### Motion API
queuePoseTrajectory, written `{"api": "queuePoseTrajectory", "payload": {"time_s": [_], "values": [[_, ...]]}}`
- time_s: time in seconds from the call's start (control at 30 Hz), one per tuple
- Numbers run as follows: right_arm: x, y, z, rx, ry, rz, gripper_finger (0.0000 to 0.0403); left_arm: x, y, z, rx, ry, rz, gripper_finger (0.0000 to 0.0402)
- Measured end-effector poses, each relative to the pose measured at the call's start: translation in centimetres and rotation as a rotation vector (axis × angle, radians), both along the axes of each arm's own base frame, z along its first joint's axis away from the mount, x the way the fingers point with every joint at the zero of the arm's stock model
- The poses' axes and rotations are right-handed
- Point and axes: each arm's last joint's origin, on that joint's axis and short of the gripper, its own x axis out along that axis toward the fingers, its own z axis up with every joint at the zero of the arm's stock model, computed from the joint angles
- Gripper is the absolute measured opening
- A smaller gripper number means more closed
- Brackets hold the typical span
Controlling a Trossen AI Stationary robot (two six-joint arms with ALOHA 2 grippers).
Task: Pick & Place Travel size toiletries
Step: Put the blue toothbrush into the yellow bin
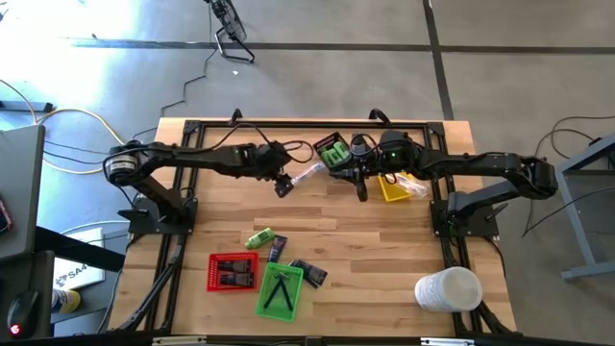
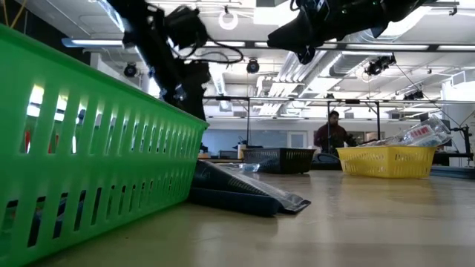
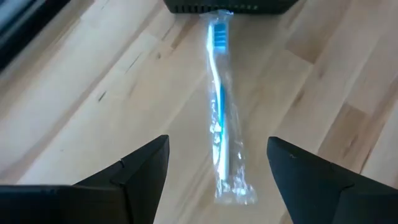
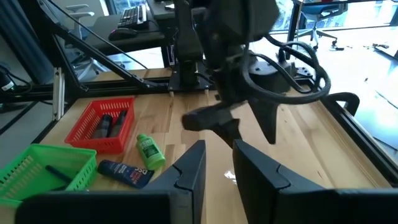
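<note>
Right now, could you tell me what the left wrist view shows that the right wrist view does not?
Only the left wrist view shows the clear-wrapped toothbrush lying on the table between the open left end effector's fingers.

Only the right wrist view shows the red tray, green tray, green bottle and dark tube.

Both show the wooden table.

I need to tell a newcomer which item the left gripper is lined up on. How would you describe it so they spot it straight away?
Start at the black tray near the table's far edge. Just left of it, on bare wood, lies a clear-wrapped toothbrush with a blue handle and bristles, one end touching that tray; the open left gripper hovers over it. It is the only long thin clear-wrapped stick lying loose there; the green bottle and dark packets lie near the front trays.
</note>
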Motion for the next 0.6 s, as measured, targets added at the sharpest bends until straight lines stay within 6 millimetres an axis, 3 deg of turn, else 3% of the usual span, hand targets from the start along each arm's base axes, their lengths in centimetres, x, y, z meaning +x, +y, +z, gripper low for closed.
{"api": "queuePoseTrajectory", "payload": {"time_s": [0.17, 0.6], "values": [[0.0, 0.0, 0.0, 0.001, 0.003, 0.0, 0.0074, -0.6, 1.0, -1.7, -0.002, -0.043, -0.029, 0.0264], [0.0, 0.0, 0.0, -0.008, 0.004, -0.002, 0.0074, -1.3, 0.1, -4.6, -0.044, -0.007, -0.019, 0.0264]]}}
